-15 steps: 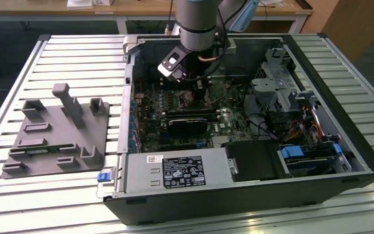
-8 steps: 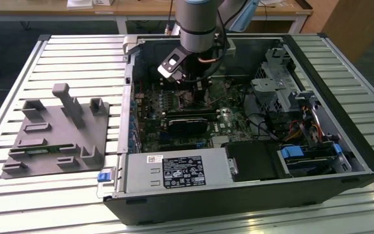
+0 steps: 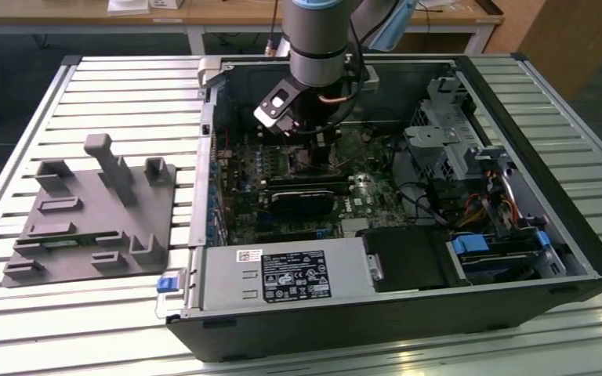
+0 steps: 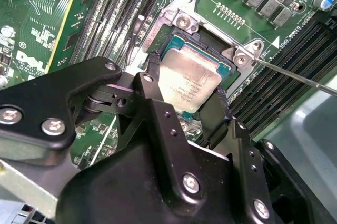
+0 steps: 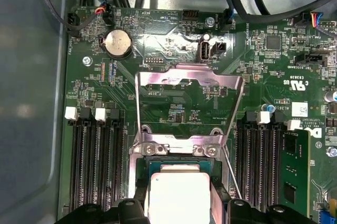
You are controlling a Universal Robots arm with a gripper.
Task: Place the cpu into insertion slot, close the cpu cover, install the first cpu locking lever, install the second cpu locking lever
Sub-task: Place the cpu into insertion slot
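Observation:
In both wrist views the cpu (image 4: pixel 192 74) (image 5: pixel 178 190), a small square chip with a pale silvery face, lies flat in the insertion slot (image 4: pixel 206 38) (image 5: pixel 176 151) on the green board. My gripper (image 4: pixel 188 84) (image 5: pixel 179 198) straddles the chip, and its black fingertips (image 4: pixel 152 68) sit beside two opposite edges. The cpu cover (image 5: pixel 189 83), a thin silvery frame, stands flipped open beyond the socket. A thin locking lever (image 4: pixel 297 77) (image 5: pixel 231 174) runs along one side of the socket. In the exterior view the gripper (image 3: pixel 317 149) reaches down into the open computer case.
Long black memory slots (image 5: pixel 97 166) (image 5: pixel 260 161) flank the socket. A black cooler block (image 3: pixel 306 202) and a white-labelled power-supply box (image 3: pixel 285 274) sit nearer the case front. A drive cage (image 3: pixel 447 133) and cables are on the exterior view's right. A grey fixture (image 3: pixel 92 211) lies outside the case.

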